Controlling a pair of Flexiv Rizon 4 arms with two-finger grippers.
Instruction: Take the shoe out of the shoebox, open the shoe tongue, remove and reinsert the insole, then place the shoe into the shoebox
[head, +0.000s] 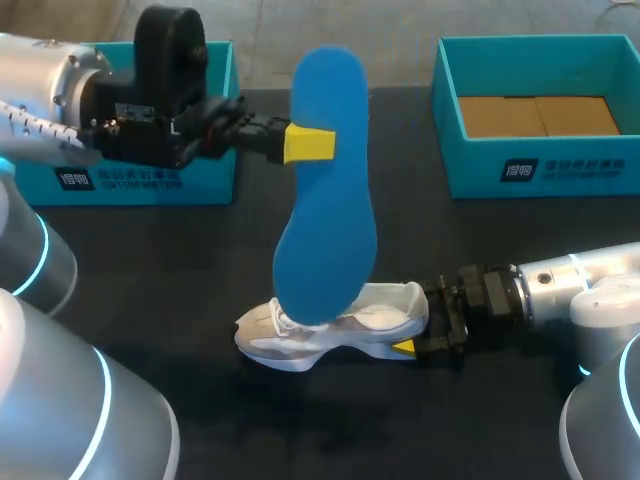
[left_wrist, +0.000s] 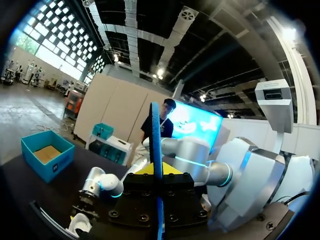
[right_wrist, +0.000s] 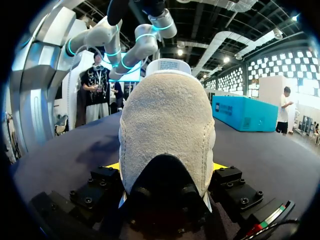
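Note:
A white shoe (head: 345, 325) lies on its sole on the black table, toe to the left. My right gripper (head: 415, 328) is shut on its heel; in the right wrist view the heel (right_wrist: 167, 125) fills the gap between the yellow tips (right_wrist: 220, 166). My left gripper (head: 312, 143) is shut on a blue insole (head: 330, 220) and holds it upright above the shoe. The insole's lower end is high above the shoe's opening; it is not inside. In the left wrist view the insole (left_wrist: 156, 145) shows edge-on between the fingers of the left gripper (left_wrist: 158, 171).
An open teal shoebox (head: 540, 165) with a brown lining stands at the back right. A second teal box (head: 130, 180) stands at the back left, partly hidden by my left arm. Bare black tabletop (head: 200, 270) lies left of the shoe.

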